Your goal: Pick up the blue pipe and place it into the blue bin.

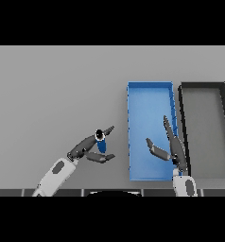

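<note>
Blue shows only in part where your left hand point(88, 150) is at the blue pipe point(101, 142): its fingers and thumb are open on either side of it, so you see a short blue length with a pale, dark-centred end at the top, and the rest is covered by the hand. Whether the pipe touches the grey table point(53, 94) or is lifted off it, you cannot tell from this view. It sits toward the table's near edge, just left of the blue bin point(150, 92) and outside it.

Your right hand point(170, 144) hangs over the bin's right-hand wall, fingers straight and spread wide from the thumb, holding nothing. It hides part of that wall and of the strip between the bin and the black bin point(204, 86) beside it. The black bin runs out of sight at the table's right edge.

Between the pipe and the blue bin only the bin's left wall stands.

You have one pipe, two bins, two hands.
</note>
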